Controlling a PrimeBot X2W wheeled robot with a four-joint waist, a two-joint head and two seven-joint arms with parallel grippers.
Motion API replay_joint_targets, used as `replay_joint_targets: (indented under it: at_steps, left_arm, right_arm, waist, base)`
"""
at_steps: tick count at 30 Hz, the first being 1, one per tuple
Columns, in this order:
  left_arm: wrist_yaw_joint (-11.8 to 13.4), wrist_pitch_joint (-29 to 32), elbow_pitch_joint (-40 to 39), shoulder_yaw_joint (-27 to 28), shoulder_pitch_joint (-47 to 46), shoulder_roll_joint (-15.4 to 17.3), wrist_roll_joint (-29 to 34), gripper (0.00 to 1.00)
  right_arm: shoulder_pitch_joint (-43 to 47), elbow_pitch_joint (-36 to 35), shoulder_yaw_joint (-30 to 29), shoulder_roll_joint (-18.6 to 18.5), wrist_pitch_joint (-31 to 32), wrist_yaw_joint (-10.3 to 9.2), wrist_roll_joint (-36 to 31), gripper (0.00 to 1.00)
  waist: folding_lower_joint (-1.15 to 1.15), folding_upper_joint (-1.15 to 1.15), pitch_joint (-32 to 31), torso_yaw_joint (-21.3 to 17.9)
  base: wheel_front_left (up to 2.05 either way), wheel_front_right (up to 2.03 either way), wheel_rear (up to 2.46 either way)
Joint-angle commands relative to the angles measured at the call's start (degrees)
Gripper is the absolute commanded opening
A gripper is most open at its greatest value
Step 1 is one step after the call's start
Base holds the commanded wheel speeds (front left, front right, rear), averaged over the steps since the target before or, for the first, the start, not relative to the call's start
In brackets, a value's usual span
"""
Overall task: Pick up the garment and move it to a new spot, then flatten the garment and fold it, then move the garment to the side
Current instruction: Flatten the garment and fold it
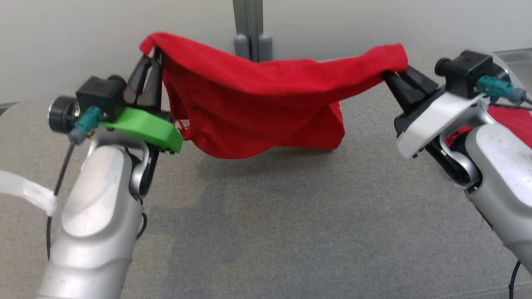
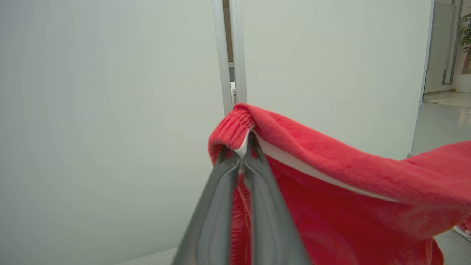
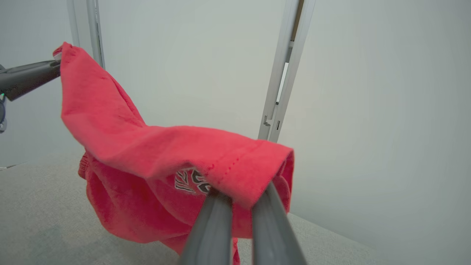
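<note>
Red garment [image 1: 257,95] hangs slack between the left gripper [image 1: 156,54] and right gripper [image 1: 386,75], each pinching an upper edge tight, above the far part of the grey table [image 1: 266,216]; spreading both evenly to take up the sag should let it land flat.

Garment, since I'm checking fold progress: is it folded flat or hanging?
Hanging, unfolded: garment sags between left pincer and right pincer, each shut on an end.

Office-like interior; pale partition panels [image 2: 110,110], aluminium post [image 1: 248,16]; potted plant [image 2: 464,79] in corridor; grey fabric-covered table [image 1: 291,232]
</note>
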Motion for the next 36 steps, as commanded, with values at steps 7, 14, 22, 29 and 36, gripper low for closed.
replay_joint_targets:
  at_steps: [7,14,22,29,36]
  left_arm:
    - [-1.11,4.73,-3.13,0.75,-8.29,1.61,-2.79,0.00]
    - [-0.66,9.37,-8.01,1.08,-7.02,2.32,-4.59,0.00]
    - [-0.32,14.90,-9.13,0.73,-9.59,3.34,-5.68,0.00]
    - [-0.81,16.78,-3.15,-0.64,-21.20,5.09,-3.06,0.00]
    - [-1.23,11.66,8.83,-0.91,-38.85,4.17,-1.25,0.00]
  right_arm:
    - [-7.67,-2.28,-0.65,-0.48,2.57,-0.09,2.13,0.00]
    - [-7.26,-3.79,-2.20,-0.83,5.62,-0.09,2.51,0.00]
    - [-10.25,-3.01,-3.36,-0.97,9.77,-0.09,2.71,0.00]
    - [-22.58,4.39,-0.47,-1.03,9.74,-0.09,1.08,0.00]
    - [-40.06,18.98,1.03,2.51,1.86,-0.09,0.13,0.00]
  waist:
    - [0.00,0.00,-3.43,0.46]
    - [0.00,0.00,-3.44,0.93]
    - [0.00,0.00,4.32,0.50]
    - [0.00,0.00,17.98,-1.17]
    - [0.00,0.00,29.06,-2.81]
  base:
    - [0.00,0.00,0.00]
    - [0.00,0.00,0.00]
    - [0.00,0.00,0.00]
    - [0.00,0.00,0.00]
    - [0.00,0.00,0.00]
